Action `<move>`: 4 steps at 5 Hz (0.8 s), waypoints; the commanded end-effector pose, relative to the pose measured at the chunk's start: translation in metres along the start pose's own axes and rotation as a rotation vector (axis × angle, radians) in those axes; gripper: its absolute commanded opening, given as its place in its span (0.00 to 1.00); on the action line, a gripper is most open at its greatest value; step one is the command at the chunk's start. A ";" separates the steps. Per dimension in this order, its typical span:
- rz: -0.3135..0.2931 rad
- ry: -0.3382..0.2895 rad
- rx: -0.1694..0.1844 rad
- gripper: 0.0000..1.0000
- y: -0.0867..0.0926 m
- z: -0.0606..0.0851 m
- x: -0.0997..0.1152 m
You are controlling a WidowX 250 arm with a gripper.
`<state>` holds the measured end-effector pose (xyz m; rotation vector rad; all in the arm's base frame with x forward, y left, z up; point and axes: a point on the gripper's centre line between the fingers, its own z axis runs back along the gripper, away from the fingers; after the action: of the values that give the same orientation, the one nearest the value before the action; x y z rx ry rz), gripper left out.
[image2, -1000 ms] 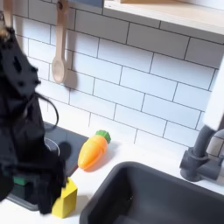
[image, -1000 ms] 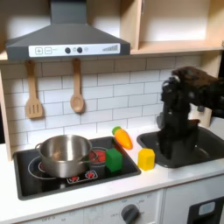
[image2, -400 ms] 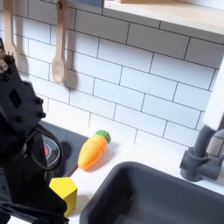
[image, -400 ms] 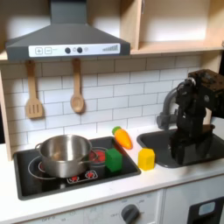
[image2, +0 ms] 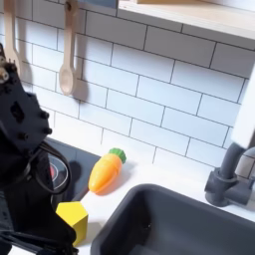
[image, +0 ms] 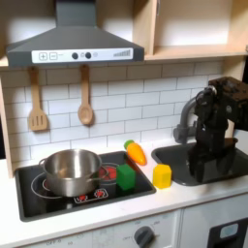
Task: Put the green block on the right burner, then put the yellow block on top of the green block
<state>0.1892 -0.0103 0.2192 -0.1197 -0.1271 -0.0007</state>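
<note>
green block [image: 126, 176]: on cooktop, close to pot [image: 70, 170] on the first exterior view's right
yellow block [image: 162, 175]: just right of green, off the hob edge
end effector [image: 205, 145]: over sink, well right of green; jaws, can't tell
next: reach left, I'd say

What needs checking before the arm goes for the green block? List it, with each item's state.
1. Green block reachable: ok, it sits on the stovetop in the first exterior view, nothing on top of it.
2. Room beside it: not ok, the pot stands close on the first exterior view's left.
3. Yellow block out of the way: ok, apart from the green block, at the stovetop's edge.
4. Carrot out of the way: ok, it lies behind both blocks.
5. Gripper state: cannot tell, the arm is over the sink and its jaws are not clear.
</note>
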 end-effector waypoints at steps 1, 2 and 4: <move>0.000 0.000 0.000 1.00 0.000 0.000 0.000; 0.000 0.000 0.000 1.00 0.000 0.000 0.000; -0.001 -0.034 0.030 1.00 0.007 0.000 0.016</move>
<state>0.2028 -0.0062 0.2152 -0.0969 -0.1389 -0.0086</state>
